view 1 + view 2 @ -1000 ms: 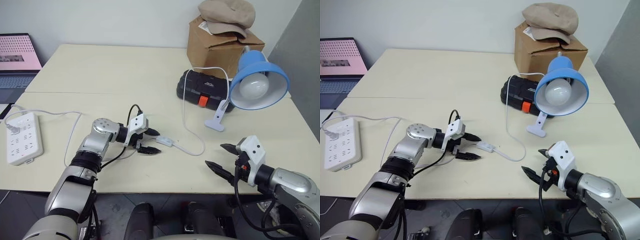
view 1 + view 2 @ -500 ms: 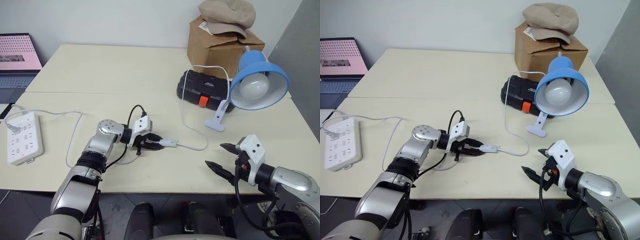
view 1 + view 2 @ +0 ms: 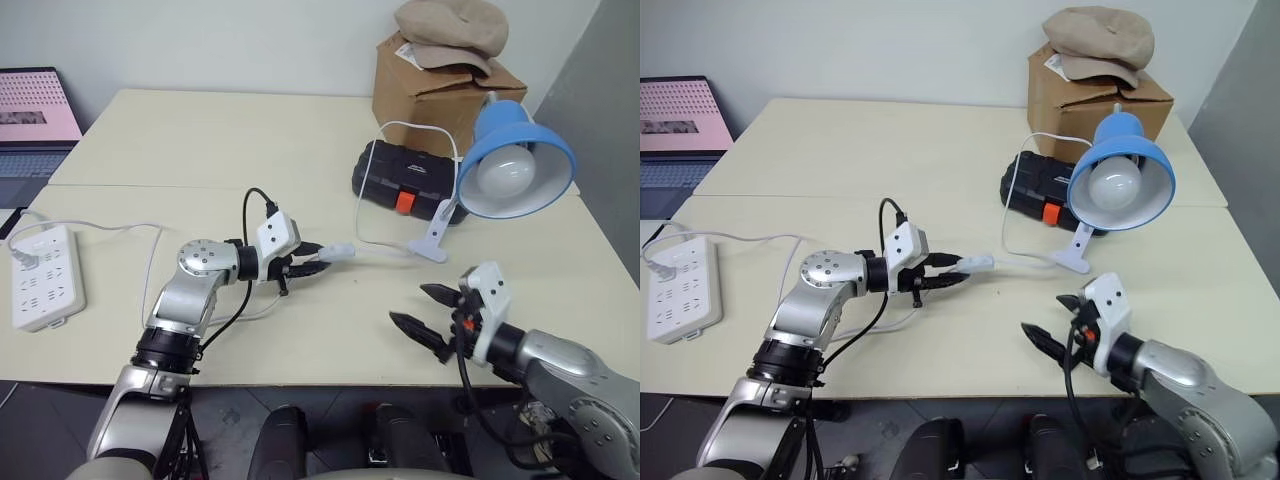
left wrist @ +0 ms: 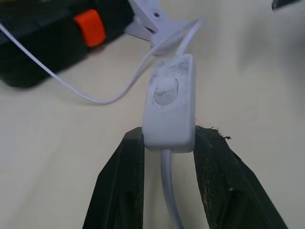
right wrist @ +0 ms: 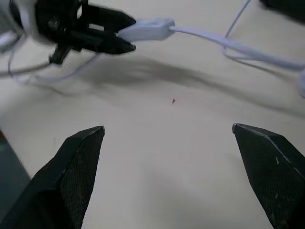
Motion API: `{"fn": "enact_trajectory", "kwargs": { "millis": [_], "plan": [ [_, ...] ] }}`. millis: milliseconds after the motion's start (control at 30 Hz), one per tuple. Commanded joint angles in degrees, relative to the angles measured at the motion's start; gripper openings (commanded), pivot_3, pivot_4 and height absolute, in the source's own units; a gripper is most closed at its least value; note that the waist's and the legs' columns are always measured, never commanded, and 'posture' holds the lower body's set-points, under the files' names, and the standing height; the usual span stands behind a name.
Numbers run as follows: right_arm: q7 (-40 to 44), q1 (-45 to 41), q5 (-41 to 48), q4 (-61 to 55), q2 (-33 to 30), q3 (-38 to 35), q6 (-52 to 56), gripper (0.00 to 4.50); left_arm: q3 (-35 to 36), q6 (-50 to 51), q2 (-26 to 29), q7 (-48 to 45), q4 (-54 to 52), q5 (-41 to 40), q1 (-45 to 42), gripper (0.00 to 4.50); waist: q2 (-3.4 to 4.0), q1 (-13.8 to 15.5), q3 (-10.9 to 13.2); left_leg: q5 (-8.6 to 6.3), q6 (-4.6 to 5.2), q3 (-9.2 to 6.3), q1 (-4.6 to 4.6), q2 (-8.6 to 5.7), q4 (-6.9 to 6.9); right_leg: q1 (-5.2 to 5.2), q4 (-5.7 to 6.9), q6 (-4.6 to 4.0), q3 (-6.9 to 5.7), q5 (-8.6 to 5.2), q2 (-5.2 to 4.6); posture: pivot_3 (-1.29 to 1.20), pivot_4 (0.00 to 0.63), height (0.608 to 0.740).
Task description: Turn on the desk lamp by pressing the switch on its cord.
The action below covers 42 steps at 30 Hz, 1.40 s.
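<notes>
Where a second ago the switch (image 3: 340, 251) lay on the table (image 3: 200, 140) just ahead of open fingers, the left gripper (image 3: 308, 261) is now clamped on its near end and has lifted it clear of the surface. From the left wrist, both black fingers (image 4: 122, 176) pinch the block's sides, and its round button faces up, uncovered. The cord (image 3: 385, 252) has been drawn straighter and runs right toward the lamp (image 3: 515, 160), which sits unlit at the far right beside the black case (image 3: 400, 178). Meanwhile the right gripper (image 3: 422, 311) has come left toward the switch, fingers spread wide and empty, well short of it. With the switch held steady, pressing the button looks like the right gripper's job next.
</notes>
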Motion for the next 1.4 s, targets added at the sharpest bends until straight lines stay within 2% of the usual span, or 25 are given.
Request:
{"fn": "enact_trajectory", "kwargs": {
  "millis": [33,167,300,467,667,1067,1267,1400],
  "plan": [
    [-5.88,-3.88,5.09,3.36,7.28,-1.46,2.2,4.5,0.52,5.22,-0.32,3.71,-6.95,-1.65,1.06,1.12,0.0,0.0,0.0,0.0,0.0,0.0,0.0,0.0,-0.01,0.0,0.01,0.0,0.0,0.0,0.0,0.0,0.15,0.74],
    [-15.6,-9.0,12.39,11.52,19.86,-5.15,6.11,4.5,-0.08,7.55,-0.51,5.49,-9.26,-2.36,2.34,1.12,0.02,0.0,0.0,0.0,-0.01,0.01,0.02,0.01,-0.03,0.0,0.02,-0.01,0.02,0.0,0.01,0.0,0.15,0.74],
    [-23.56,-13.18,19.49,17.39,28.15,-8.38,6.0,4.5,-0.49,8.02,-0.28,5.97,-9.67,-2.3,2.46,1.12,0.02,-0.01,0.0,0.0,0.0,0.05,0.0,-0.01,-0.03,0.0,-0.02,0.0,0.05,0.01,-0.01,0.0,0.15,0.74],
    [-31.92,-15.92,26.92,22.26,32.14,-9.02,2.37,4.5,-0.66,8.67,0.02,6.45,-9.79,-2.27,1.96,1.12,0.03,-0.06,0.0,0.0,0.0,0.09,-0.03,-0.03,-0.03,-0.01,-0.04,0.04,0.08,0.03,-0.03,0.0,0.15,0.74],
    [-37.86,-16.93,30.65,26.24,34.12,-7.58,-2.15,4.5,-0.98,8.61,0.24,6.24,-9.17,-1.99,0.98,1.12,0.03,-0.24,0.0,0.0,0.0,0.08,-0.04,0.0,-0.07,-0.05,-0.03,0.03,0.09,0.03,0.02,0.0,0.15,0.74],
    [-43.8,-16.01,37.08,28.78,32.8,-3.77,-6.75,4.5,-0.83,12.62,-0.47,9.22,-10.22,-2.3,-0.72,1.12,0.03,-0.35,0.0,0.0,0.01,0.09,-0.08,0.0,-0.07,-0.07,-0.06,0.05,0.12,0.04,0.0,0.0,0.15,0.74],
    [-37.16,-15.17,29.98,26.39,22.66,0.11,-4.89,4.5,-1.71,15.93,-1.16,10.29,-12.4,-3.03,-1.36,1.12,0.04,-0.3,0.0,0.0,0.01,0.08,-0.14,-0.01,-0.08,-0.1,-0.12,0.05,0.11,0.03,0.0,0.0,0.15,0.74],
    [-26.81,-14.62,21.46,23.29,14.96,3.55,-8.47,4.5,-2.91,16.26,-0.76,9.7,-12.88,-3.34,-1.82,1.12,0.06,-0.36,0.02,0.0,0.02,0.12,-0.23,-0.02,-0.05,-0.2,-0.13,0.1,0.15,0.06,0.0,0.0,0.15,0.74]
  ]
}}
